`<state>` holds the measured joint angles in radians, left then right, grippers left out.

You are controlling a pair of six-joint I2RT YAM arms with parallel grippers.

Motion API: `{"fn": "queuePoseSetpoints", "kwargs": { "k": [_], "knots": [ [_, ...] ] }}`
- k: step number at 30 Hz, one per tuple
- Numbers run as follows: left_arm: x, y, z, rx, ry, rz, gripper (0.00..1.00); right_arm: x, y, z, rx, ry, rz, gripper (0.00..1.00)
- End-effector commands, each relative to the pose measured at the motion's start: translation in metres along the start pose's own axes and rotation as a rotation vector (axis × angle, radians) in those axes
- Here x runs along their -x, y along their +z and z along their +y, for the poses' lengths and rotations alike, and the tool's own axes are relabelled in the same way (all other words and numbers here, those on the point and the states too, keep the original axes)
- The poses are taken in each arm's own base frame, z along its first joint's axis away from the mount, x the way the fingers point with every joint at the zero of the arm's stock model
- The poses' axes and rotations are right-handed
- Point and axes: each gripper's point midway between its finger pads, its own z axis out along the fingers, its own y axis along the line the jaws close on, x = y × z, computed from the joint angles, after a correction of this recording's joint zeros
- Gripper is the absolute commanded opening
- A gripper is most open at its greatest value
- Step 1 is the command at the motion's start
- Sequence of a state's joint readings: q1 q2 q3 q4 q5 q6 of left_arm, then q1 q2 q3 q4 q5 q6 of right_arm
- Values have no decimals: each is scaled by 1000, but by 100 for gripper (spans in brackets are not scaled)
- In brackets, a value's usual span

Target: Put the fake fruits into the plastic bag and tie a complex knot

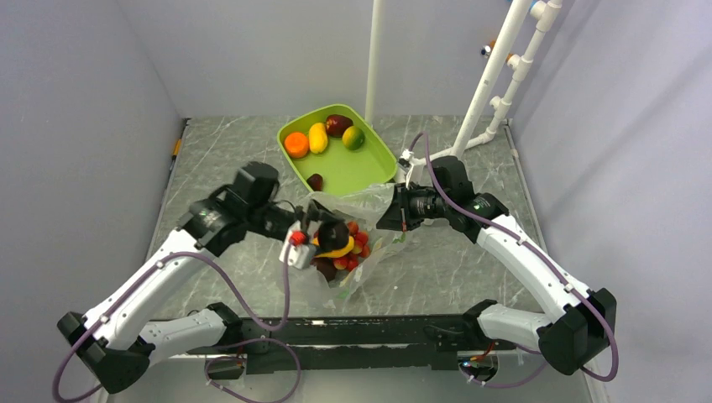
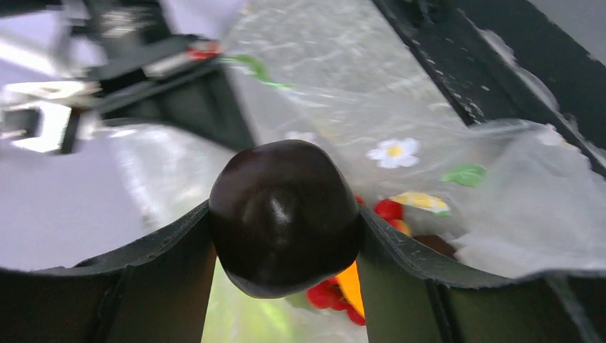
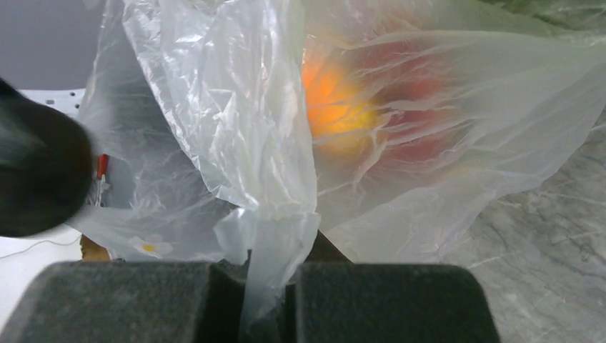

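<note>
Now some fake fruits (image 1: 348, 249) lie in the plastic bag (image 1: 369, 203) mid-frame, the left fingers (image 1: 317, 238) grip a dark fruit (image 2: 284, 218) over it, the right fingers (image 1: 393, 217) pinch its edge, five more wait in the upper green tray (image 1: 369, 165), and no knot yet.

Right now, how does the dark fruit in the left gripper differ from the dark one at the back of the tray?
The held dark fruit is clamped between the fingers of the left gripper, above the bag. The tray's dark fruit lies loose in the green tray. The held one looks almost black, while the tray's one looks redder. Both are glossy and rounded.
</note>
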<state>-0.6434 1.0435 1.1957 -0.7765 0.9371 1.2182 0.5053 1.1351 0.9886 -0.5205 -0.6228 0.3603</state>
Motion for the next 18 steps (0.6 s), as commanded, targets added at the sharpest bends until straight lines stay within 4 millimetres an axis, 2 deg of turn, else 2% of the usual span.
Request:
{"fn": "queuePoseSetpoints", "kwargs": {
  "k": [1,3,7,12,13,15,18],
  "knots": [
    [-42,28,-25,-84,43,124,52,27,-6,19,45,8,-63,0],
    [-63,42,-21,-79,26,180,51,29,-7,23,54,23,-69,0],
    [-104,68,1,-39,19,267,52,29,-10,27,71,41,-82,0],
    [-165,92,35,127,113,387,56,27,-8,25,70,75,-78,0],
    [-174,95,40,153,125,405,61,27,-7,24,67,84,-80,0],
    [-190,99,45,165,118,450,79,28,-7,20,55,95,-81,0],
    [-179,92,43,141,74,416,99,28,-5,15,41,105,-80,0]
  ]
}}
